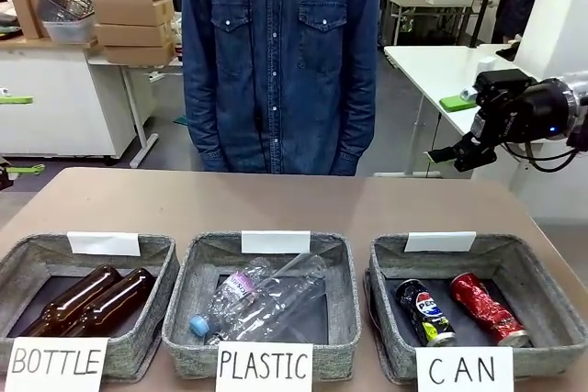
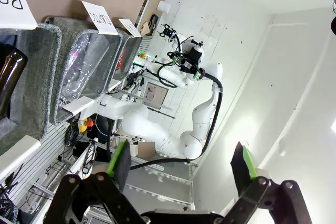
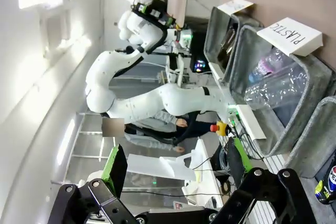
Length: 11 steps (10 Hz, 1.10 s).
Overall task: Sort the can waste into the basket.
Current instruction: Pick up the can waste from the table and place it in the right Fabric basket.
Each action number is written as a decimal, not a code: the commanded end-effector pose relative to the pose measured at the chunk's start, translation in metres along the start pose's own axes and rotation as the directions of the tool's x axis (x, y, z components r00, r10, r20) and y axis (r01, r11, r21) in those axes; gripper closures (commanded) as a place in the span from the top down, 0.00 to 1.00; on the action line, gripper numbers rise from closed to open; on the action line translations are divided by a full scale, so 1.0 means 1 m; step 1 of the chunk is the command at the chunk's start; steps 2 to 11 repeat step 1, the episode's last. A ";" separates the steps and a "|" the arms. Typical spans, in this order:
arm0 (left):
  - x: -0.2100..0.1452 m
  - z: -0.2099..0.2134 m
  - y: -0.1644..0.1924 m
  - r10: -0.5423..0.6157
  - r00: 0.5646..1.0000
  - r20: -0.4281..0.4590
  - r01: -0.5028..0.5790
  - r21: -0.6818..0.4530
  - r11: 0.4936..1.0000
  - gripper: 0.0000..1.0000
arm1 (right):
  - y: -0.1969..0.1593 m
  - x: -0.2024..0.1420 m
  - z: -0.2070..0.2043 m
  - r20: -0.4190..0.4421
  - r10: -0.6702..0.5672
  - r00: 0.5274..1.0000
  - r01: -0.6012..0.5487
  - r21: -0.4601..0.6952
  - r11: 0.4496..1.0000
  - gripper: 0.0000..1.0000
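Observation:
The grey basket (image 1: pixel 390 268) behind the "CAN" card sits at the table's front right. A black Pepsi can (image 1: pixel 424 311) and a red dented can (image 1: pixel 487 309) lie side by side inside it. My right gripper (image 1: pixel 457 155) hangs high above the table's far right corner, well away from the basket. In the right wrist view that gripper (image 3: pixel 176 165) is open and holds nothing, with the Pepsi can (image 3: pixel 325 184) at the lower right edge. My left gripper (image 2: pixel 181 163) is open and holds nothing, off the table's side, facing the row of baskets, with the can basket (image 2: pixel 128 51) farthest from it.
A "PLASTIC" basket (image 1: pixel 207 268) with clear bottles stands front centre, and a "BOTTLE" basket (image 1: pixel 161 263) with two brown glass bottles front left. A person in a denim shirt (image 1: pixel 276 61) stands at the far edge. The far half of the brown table (image 1: pixel 276 204) is bare.

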<state>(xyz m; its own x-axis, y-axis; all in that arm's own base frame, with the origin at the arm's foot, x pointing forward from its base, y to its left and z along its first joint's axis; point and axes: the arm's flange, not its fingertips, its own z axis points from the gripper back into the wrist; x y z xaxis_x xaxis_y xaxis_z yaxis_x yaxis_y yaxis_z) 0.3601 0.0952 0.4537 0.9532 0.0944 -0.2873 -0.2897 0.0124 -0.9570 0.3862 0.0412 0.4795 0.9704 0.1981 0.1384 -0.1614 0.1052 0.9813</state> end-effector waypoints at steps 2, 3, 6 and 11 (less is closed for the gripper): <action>-0.003 0.000 0.000 -0.009 1.000 0.002 0.009 0.006 1.000 1.00 | 0.000 0.002 0.001 -0.010 0.018 1.000 -0.018 -0.003 1.000 1.00; -0.003 0.000 0.000 -0.009 1.000 0.002 0.009 0.006 1.000 1.00 | 0.000 0.002 0.001 -0.010 0.018 1.000 -0.018 -0.003 1.000 1.00; -0.003 0.000 0.000 -0.009 1.000 0.002 0.009 0.006 1.000 1.00 | 0.000 0.002 0.001 -0.010 0.018 1.000 -0.018 -0.003 1.000 1.00; -0.003 0.000 0.000 -0.009 1.000 0.002 0.009 0.006 1.000 1.00 | 0.000 0.002 0.001 -0.010 0.018 1.000 -0.018 -0.003 1.000 1.00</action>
